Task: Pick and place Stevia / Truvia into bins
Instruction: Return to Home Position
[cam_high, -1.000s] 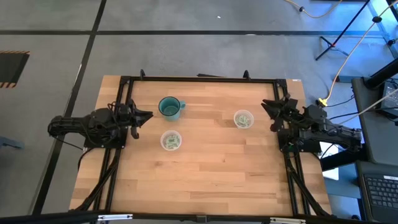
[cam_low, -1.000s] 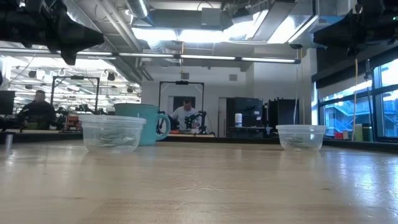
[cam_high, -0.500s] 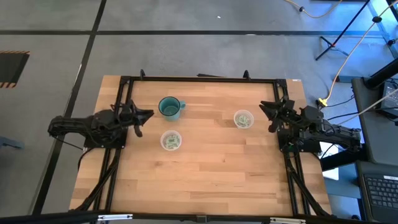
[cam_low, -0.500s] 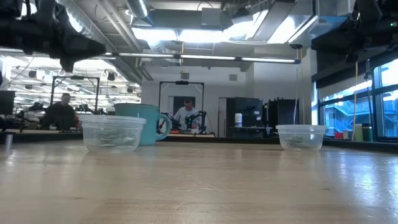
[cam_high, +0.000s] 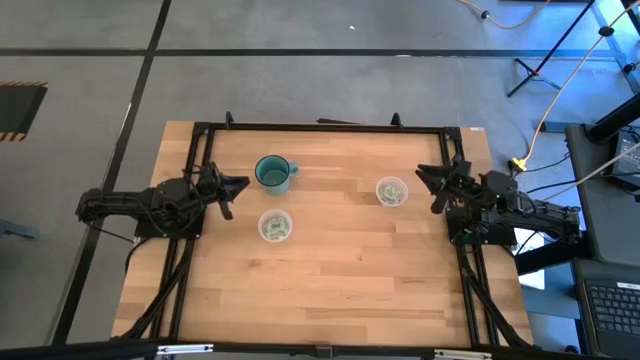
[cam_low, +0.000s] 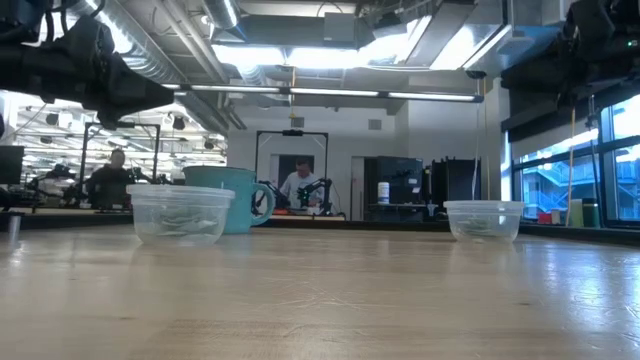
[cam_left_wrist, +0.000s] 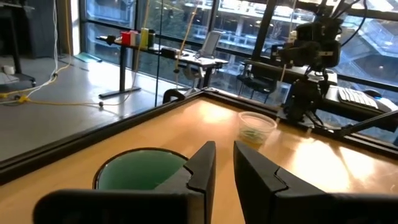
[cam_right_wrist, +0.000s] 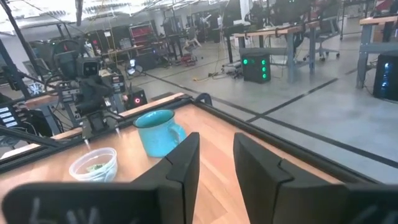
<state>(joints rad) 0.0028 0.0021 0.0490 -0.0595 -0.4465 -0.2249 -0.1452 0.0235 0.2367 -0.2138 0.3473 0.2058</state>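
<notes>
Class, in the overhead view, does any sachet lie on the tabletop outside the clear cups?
No; the tabletop bears only the teal mug and two clear cups with sachets inside.

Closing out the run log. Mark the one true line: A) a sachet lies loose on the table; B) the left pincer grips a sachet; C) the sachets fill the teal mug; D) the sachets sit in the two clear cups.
D: the high view shows sachets inside the left clear cup and the right clear cup; the left pincer is open and empty.
</notes>
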